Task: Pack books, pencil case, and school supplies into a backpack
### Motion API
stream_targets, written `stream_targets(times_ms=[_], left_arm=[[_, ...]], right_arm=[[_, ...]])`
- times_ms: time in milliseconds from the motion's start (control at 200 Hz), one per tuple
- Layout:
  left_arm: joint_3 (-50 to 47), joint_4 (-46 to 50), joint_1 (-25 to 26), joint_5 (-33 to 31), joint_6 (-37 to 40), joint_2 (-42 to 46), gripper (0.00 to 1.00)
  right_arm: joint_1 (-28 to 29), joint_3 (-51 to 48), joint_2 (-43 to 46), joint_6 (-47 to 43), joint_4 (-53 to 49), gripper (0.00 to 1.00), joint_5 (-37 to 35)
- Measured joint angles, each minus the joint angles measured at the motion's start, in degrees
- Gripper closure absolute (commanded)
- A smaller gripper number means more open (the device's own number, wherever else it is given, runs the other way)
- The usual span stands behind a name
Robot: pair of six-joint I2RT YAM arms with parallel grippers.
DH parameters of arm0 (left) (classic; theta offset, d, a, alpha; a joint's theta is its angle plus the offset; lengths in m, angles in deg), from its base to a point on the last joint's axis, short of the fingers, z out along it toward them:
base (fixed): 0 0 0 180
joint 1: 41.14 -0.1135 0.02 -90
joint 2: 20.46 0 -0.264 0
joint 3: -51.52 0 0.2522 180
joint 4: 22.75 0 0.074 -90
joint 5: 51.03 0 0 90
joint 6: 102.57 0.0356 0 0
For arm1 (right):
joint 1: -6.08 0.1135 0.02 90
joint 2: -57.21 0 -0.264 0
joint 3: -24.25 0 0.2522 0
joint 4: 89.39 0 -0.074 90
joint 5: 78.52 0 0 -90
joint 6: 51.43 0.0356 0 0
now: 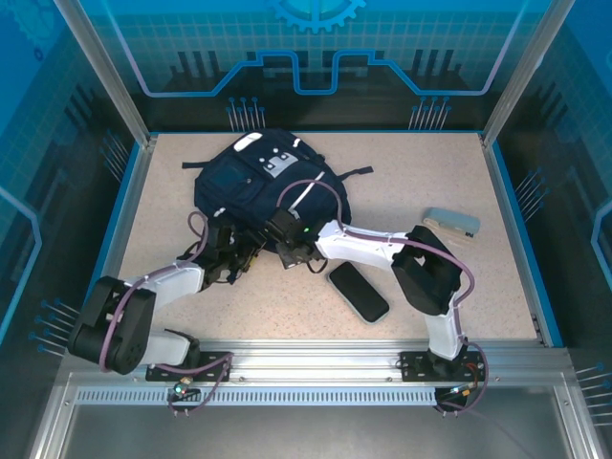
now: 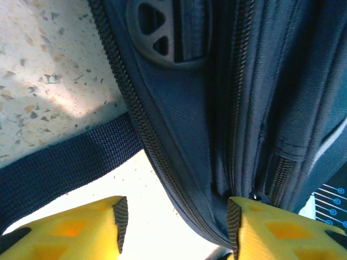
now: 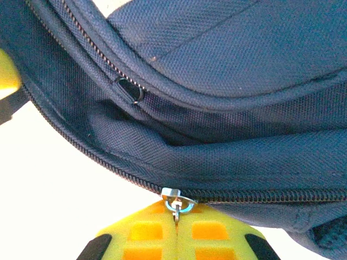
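As the backpack (image 1: 239,186) lies top pointing toward the robot, the right end effector (image 3: 176,223) pinches its zipper pull (image 3: 178,205), left end effector (image 2: 176,223) agape.

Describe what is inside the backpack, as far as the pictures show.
Nothing inside can be seen. The backpack shows only navy fabric and zips; no opening shows, so any contents are covered. The right tool is shut on a zip pull.

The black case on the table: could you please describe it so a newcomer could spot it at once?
Find the big navy backpack mid-table. Just right of it and nearer the front edge, the black case lies flat on the speckled tabletop. It is a dark oblong with rounded corners, unlike the pale grey-blue object toward the right edge.
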Motion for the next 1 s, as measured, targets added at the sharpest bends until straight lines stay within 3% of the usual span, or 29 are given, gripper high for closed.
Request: stream_targets(times_ms=[270, 580, 730, 1000], left_arm=[[-0.9, -8.3, 0.0, 1.1, -3.4, -5.3, 0.52], [-0.9, -13.8, 0.0, 1.5, -5.6, -9.4, 0.82], [-0.9, -13.9, 0.0, 1.5, -4.7, -9.4, 0.9], [-0.8, -12.4, -1.2, 2.4, -1.8, -8.6, 0.93]], right_arm=[[0.0, -0.1, 1.1, 0.0, 0.1, 1.0, 2.6], [0.0, -0.7, 1.4, 0.0, -0.1, 1.0, 1.6], [-0.3, -1.5, 2.2, 0.0, -1.6, 1.0, -1.4], [-10.1, -7.5, 8.7, -1.9, -3.0, 1.0, -2.3]])
